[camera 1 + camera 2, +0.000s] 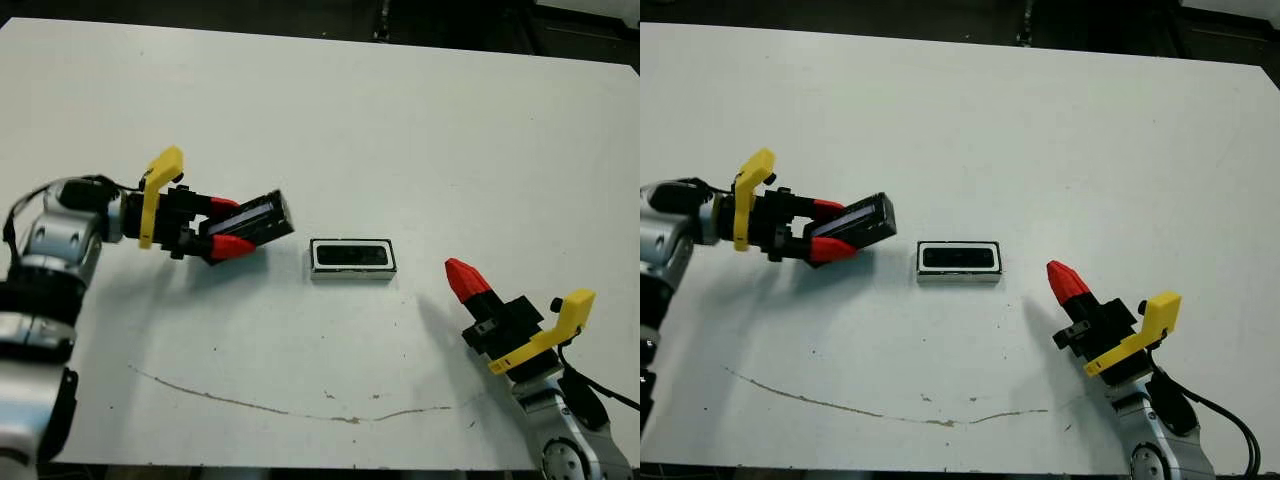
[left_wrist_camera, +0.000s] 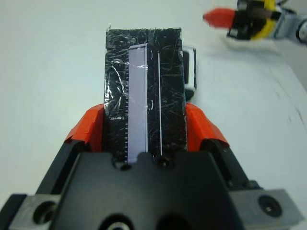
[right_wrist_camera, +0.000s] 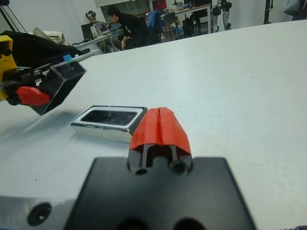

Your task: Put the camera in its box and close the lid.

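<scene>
Lid (image 1: pixel 258 219) sat clamped in left gripper (image 1: pixel 225 229); it needed squaring flat over box (image 1: pixel 351 258) holding camera (image 1: pixel 352 256). Right gripper (image 1: pixel 462 277) was closed, empty.

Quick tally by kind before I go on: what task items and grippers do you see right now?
Lid: 1, the lid, held off the table by the left gripper.
Box: 1, the box, on the table with the camera lying inside.
Camera: 1.
Grippers: 2, the second being the right gripper, jaws shut and empty.
Total: 5.
</scene>
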